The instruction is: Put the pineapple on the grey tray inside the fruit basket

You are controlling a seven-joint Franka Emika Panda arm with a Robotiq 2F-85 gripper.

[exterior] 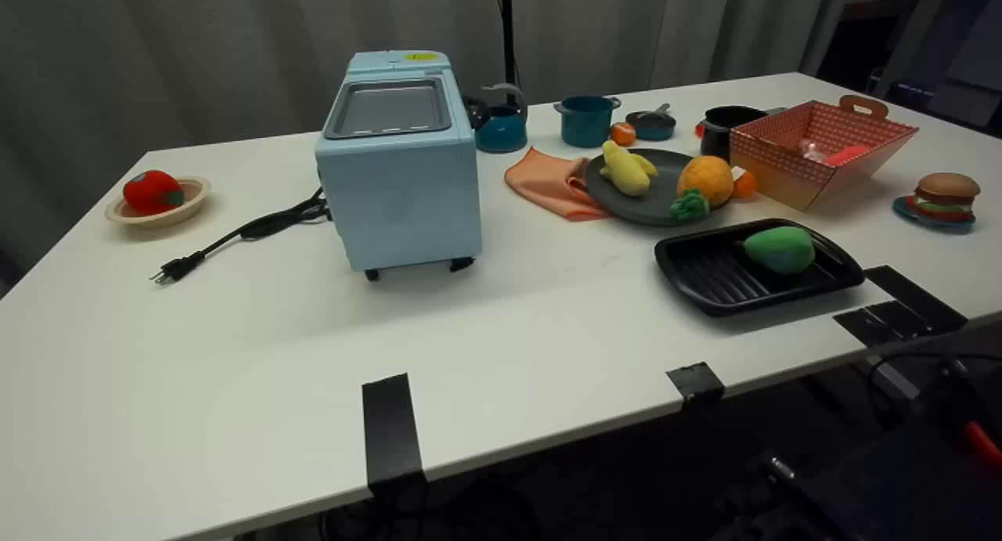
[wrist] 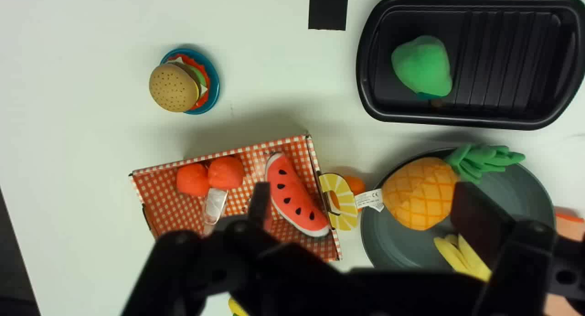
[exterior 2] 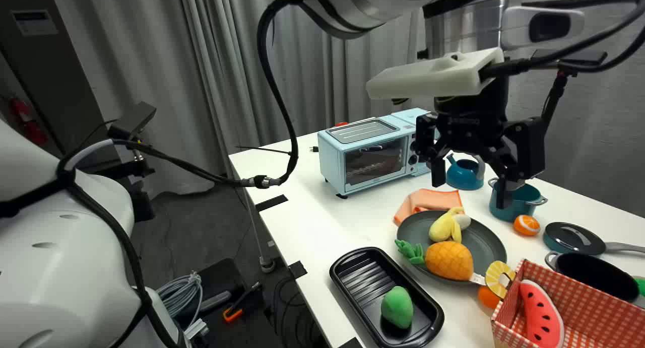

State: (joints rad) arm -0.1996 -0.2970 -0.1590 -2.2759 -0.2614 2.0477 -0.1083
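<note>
Two fingers point(exterior 2: 438, 172) of my gripper point(exterior 2: 471, 183) stand spread wide, well above the table point(exterior 2: 322, 217). I have the arm point(exterior 2: 352, 3) stretched in high, its wrist hanging roughly vertical, fingertips pointing down. Through the wrist view I see one finger across the fruit basket point(wrist: 169, 211) and the other across the grey tray point(wrist: 397, 238). The pineapple point(wrist: 418, 192) lies on its side on the grey tray, its leaves poking over the rim toward the table edge marked with black tape point(exterior: 391, 427); a banana point(exterior 2: 446, 226) lies beside it. Just inside that edge sits a black tray point(exterior: 720, 286) with a green fruit point(exterior: 780, 250). The fruit basket, holding a watermelon slice point(exterior 2: 541, 315), stands just beside the grey tray, toward the table's far right corner in an exterior view. A burger point(exterior: 946, 196) rests near the right edge.
</note>
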